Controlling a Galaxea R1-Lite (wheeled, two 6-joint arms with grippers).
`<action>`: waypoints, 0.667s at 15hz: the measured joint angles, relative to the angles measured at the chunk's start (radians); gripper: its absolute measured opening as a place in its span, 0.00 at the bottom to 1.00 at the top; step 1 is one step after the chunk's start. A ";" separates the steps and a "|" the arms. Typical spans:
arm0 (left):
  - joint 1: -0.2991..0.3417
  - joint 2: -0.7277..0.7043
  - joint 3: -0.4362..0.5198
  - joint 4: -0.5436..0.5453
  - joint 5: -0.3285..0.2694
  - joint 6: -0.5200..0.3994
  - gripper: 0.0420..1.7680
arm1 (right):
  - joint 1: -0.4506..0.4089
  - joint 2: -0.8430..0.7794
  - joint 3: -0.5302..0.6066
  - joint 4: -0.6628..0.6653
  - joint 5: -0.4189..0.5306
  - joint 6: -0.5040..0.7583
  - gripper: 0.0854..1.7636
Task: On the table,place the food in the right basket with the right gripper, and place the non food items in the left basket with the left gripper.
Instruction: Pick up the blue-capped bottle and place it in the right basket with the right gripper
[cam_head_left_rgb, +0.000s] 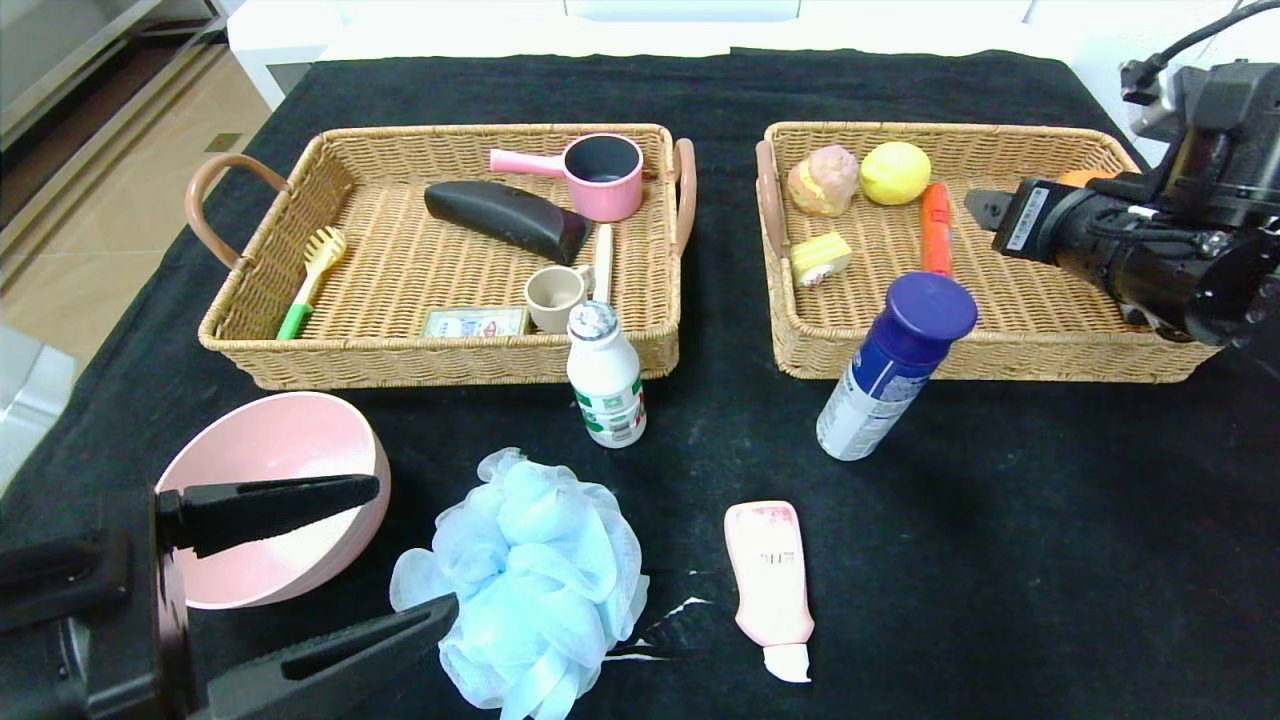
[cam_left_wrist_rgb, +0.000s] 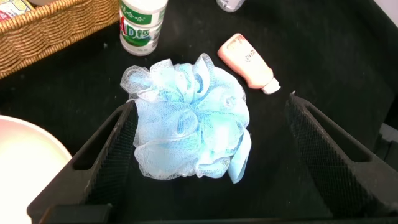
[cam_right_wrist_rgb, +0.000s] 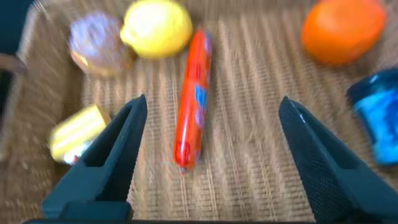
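Observation:
The orange-red sausage (cam_head_left_rgb: 936, 228) (cam_right_wrist_rgb: 191, 106) lies loose on the floor of the right basket (cam_head_left_rgb: 1000, 352). My right gripper (cam_right_wrist_rgb: 212, 106) hovers over it, open, touching nothing. On the black table, the white bottle (cam_head_left_rgb: 606, 378) stands before the left basket (cam_head_left_rgb: 400, 362), and the spray can (cam_head_left_rgb: 893, 365) stands before the right basket. My left gripper (cam_head_left_rgb: 410, 550) (cam_left_wrist_rgb: 209, 102) is open at the near left, its fingers either side of the light-blue pouf (cam_head_left_rgb: 530, 580) (cam_left_wrist_rgb: 189, 127). The pink bowl (cam_head_left_rgb: 270, 500) is beside it; the pink tube (cam_head_left_rgb: 770, 585) lies to the pouf's right.
The left basket holds a pink saucepan (cam_head_left_rgb: 600, 175), a black case (cam_head_left_rgb: 505, 218), a brush (cam_head_left_rgb: 312, 270), a beige cup (cam_head_left_rgb: 555, 297) and a card. A lemon (cam_head_left_rgb: 894, 172), a bun (cam_head_left_rgb: 822, 180), a cake piece (cam_head_left_rgb: 820, 257) and an orange (cam_right_wrist_rgb: 342, 28) share the right basket.

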 joint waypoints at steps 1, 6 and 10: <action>0.000 0.001 0.000 0.000 0.000 0.000 0.97 | 0.010 -0.006 0.020 -0.057 -0.024 -0.018 0.89; 0.000 0.004 0.002 0.000 0.001 0.000 0.97 | 0.071 -0.097 0.204 -0.088 -0.040 -0.096 0.93; 0.000 0.003 0.002 0.000 0.000 0.000 0.97 | 0.093 -0.234 0.332 -0.012 0.062 -0.097 0.94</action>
